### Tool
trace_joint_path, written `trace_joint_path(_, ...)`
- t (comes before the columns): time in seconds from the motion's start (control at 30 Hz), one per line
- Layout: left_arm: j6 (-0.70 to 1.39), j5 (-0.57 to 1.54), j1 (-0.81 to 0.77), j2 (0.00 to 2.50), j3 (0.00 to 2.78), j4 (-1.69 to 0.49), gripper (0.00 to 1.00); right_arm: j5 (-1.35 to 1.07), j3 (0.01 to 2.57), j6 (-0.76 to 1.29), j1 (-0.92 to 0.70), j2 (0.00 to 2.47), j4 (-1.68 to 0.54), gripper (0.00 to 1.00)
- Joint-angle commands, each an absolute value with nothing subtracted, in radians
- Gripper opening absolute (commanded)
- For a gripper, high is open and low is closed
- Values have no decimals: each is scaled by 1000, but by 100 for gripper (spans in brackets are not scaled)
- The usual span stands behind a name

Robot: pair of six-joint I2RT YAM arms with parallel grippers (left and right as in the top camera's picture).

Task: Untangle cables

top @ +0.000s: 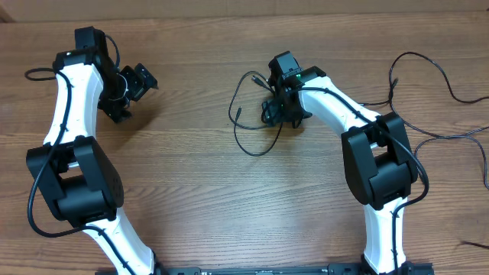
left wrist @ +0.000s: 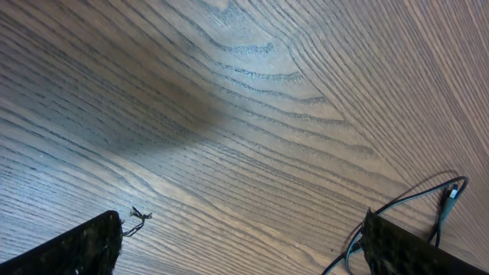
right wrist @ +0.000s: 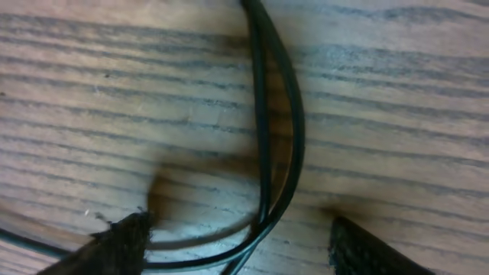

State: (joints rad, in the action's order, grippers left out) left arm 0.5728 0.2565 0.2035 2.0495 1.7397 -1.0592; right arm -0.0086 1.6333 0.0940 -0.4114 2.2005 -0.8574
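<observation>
A small tangle of thin black cables point(top: 267, 114) lies at the table's middle, with loops spreading out to its left and front. My right gripper point(top: 284, 107) is down on the tangle's right side. In the right wrist view it is open point(right wrist: 244, 248) close to the wood, and two black cords point(right wrist: 263, 145) run between its fingers without being pinched. My left gripper point(top: 140, 81) is open and empty over bare wood at the far left. In the left wrist view point(left wrist: 244, 248) a thin cable with a plug tip point(left wrist: 447, 191) shows beside its right finger.
More thin black cables point(top: 418, 54) lie loose at the right of the table, one point(top: 451, 136) running towards the right edge. A tiny scrap of thread point(left wrist: 137, 218) lies near my left gripper's left finger. The wooden table point(top: 191, 176) fills every view.
</observation>
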Motion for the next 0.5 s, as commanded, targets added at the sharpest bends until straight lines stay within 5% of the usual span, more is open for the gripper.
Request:
trace_joint_path(0.0, 561, 252, 202, 2040, 1734, -1062, 100, -10, 1629, 105, -408, 2247, -851, 60)
trace_joint_path(0.3, 561, 252, 202, 2040, 1734, -1062, 100, -20, 1629, 105, -408, 2252, -863, 4)
trace_joint_path(0.47, 561, 252, 202, 2040, 1734, -1062, 100, -20, 1632, 106, -408, 2252, -839, 4)
